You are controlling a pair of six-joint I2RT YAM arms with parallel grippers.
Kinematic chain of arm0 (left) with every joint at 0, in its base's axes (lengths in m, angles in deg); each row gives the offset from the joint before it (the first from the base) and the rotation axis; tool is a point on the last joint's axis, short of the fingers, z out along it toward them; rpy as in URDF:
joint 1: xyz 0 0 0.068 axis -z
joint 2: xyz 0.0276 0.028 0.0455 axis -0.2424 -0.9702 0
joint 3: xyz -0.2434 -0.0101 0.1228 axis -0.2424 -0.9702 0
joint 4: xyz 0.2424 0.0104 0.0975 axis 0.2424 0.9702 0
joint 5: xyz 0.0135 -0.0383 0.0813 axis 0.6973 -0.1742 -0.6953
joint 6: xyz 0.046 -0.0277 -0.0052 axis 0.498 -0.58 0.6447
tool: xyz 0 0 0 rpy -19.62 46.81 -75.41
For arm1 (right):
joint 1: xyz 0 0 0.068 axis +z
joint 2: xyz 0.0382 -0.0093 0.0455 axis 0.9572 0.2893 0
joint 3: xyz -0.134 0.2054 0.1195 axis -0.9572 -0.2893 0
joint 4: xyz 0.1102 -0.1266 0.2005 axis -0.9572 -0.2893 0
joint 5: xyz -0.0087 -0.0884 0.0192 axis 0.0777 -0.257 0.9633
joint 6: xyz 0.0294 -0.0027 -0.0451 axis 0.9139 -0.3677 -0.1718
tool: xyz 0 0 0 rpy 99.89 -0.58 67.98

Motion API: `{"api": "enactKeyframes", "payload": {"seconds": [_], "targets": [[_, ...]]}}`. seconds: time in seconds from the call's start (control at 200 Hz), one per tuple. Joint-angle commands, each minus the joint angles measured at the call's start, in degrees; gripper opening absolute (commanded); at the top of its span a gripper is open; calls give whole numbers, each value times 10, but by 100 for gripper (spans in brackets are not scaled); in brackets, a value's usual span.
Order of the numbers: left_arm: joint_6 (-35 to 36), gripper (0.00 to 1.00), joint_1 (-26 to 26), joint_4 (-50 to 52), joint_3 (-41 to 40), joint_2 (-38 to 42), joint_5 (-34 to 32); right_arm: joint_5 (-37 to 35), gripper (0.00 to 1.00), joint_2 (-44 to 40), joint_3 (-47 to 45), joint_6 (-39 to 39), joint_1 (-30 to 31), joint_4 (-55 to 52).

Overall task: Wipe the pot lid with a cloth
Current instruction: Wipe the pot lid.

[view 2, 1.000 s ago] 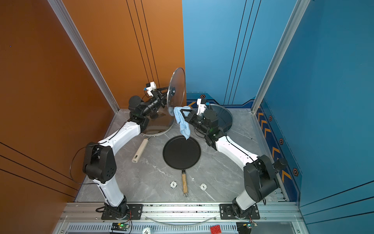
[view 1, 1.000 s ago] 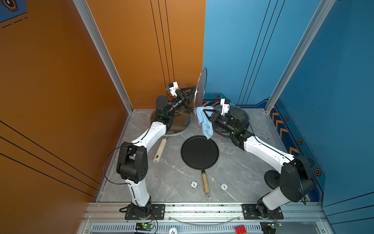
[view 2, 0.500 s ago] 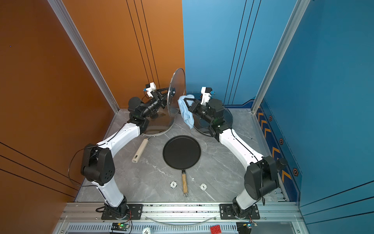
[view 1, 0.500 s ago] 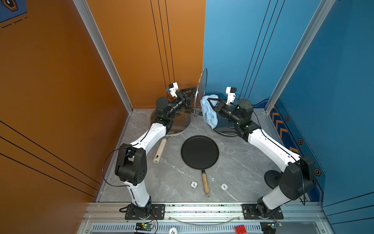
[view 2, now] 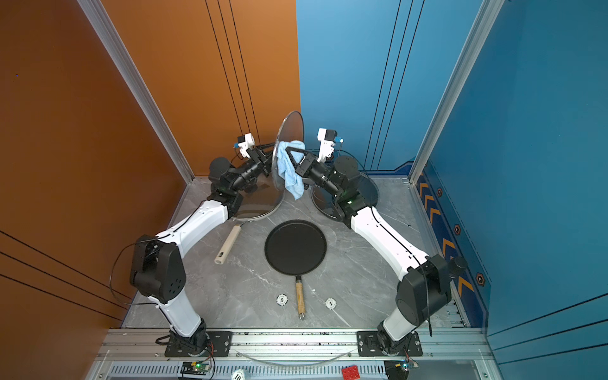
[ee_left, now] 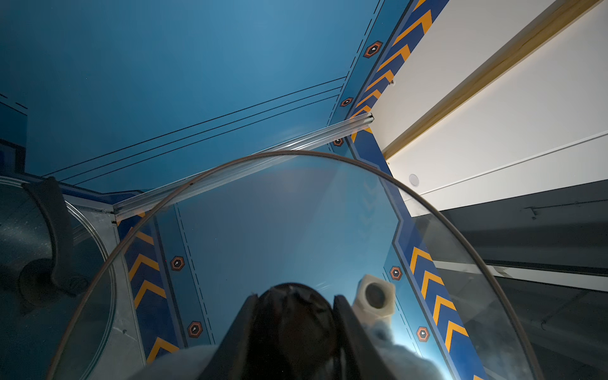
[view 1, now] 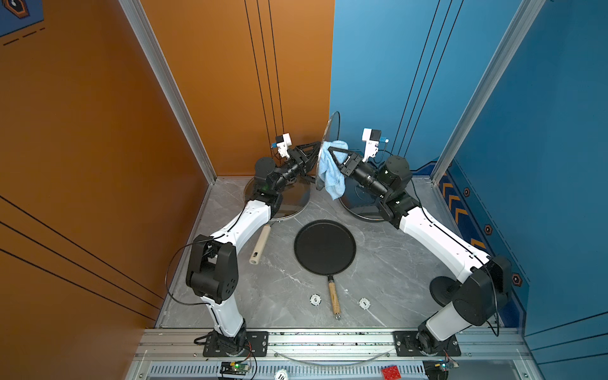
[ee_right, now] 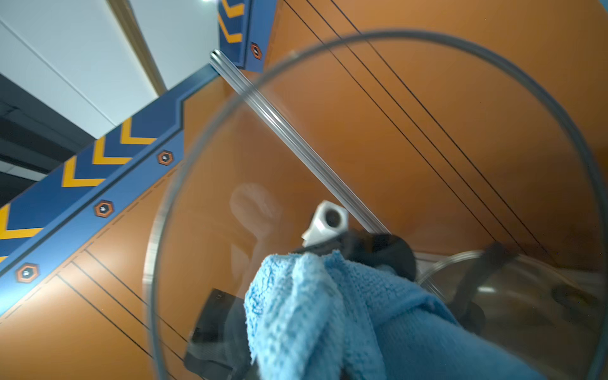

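Upper centre, the left gripper (view 1: 316,149) pinches the upright lid (view 2: 291,128) by its knob (ee_left: 292,316) while the right gripper (view 1: 330,150), clamped on the cloth (view 1: 330,172), presses its face, so too hard a push could twist it loose.

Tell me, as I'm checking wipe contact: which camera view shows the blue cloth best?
The right wrist view: the cloth fills the foreground, its weave sharp, against the glass lid. Both top views show the cloth small, hanging beside the upright lid. The left wrist view gives only a pale blur through the glass.
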Motion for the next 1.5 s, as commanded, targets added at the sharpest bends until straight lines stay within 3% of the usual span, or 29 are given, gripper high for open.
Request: {"api": "enactKeyframes", "payload": {"seconds": [0.0, 0.135, 0.36, 0.455, 0.51, 0.646, 0.781, 0.951, 1.141, 1.246, 1.351, 1.496], "targets": [[17, 30, 3, -45, -1, 47, -15, -28, 5, 11, -47, -9, -9, -38], [29, 30, 2, -30, -8, 49, -16, -31, 4, 2, -57, -12, -23, -61], [74, 29, 8, 15, -19, 60, -20, -62, 5, -61, -4, -118, -65, -202], [161, 29, 23, 122, -10, 82, -23, -67, 5, -102, 34, -173, -82, -266], [248, 30, 37, 227, 5, 102, -41, -78, 6, -127, 56, -213, -82, -302], [462, 34, 84, 493, 72, 130, -156, -107, 6, -176, 74, -263, -85, -366], [569, 33, 121, 628, 111, 130, -244, -125, 6, -214, 63, -275, -91, -416], [636, 33, 159, 697, 99, 134, -405, -84, 7, -227, 48, -245, -81, -433], [665, 32, 174, 720, 70, 145, -542, -70, 7, -204, 7, -215, 4, -407], [682, 32, 181, 719, 82, 135, -572, -32, 7, -167, 16, -208, 44, -413], [703, 32, 191, 718, 107, 119, -594, -62, 7, -146, 35, -242, 75, -466], [720, 32, 202, 697, 114, 123, -603, -96, 6, -118, 29, -245, 75, -524]]}}
